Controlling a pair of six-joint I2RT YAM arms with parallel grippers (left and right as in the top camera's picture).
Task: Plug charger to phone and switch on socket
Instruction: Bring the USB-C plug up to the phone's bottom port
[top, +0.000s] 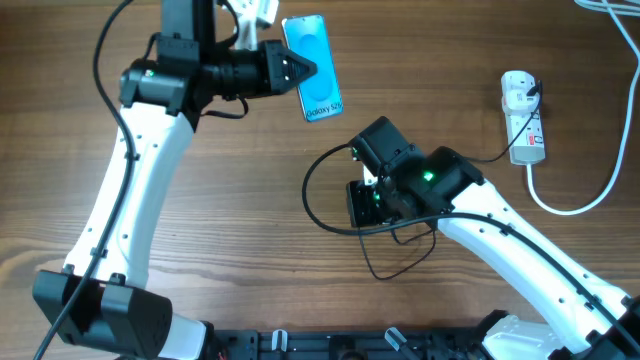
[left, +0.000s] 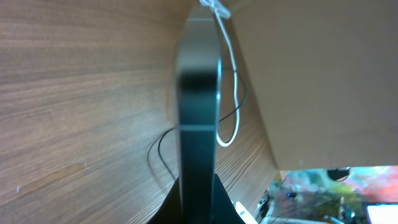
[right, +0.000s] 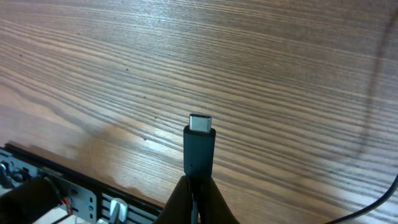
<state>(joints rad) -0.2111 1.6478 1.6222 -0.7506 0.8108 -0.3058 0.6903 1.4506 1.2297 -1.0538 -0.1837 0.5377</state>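
Observation:
The phone (top: 314, 66) with its cyan screen is held off the table at the top centre, gripped at its left edge by my left gripper (top: 296, 70), which is shut on it. In the left wrist view the phone (left: 199, 106) shows edge-on, blurred, rising from between the fingers (left: 198, 205). My right gripper (top: 360, 205) is shut on the charger's black connector (right: 199, 146), whose metal tip points away from the fingers (right: 198, 193) above bare wood. The thin black charger cable (top: 320, 170) loops on the table and runs right to the white socket (top: 524, 115), where its plug sits.
A white lead (top: 585, 200) curves from the socket to the right edge and up to the top right corner. A white cable (left: 231, 81) shows behind the phone in the left wrist view. Dark rails run along the table's front edge (top: 330, 345).

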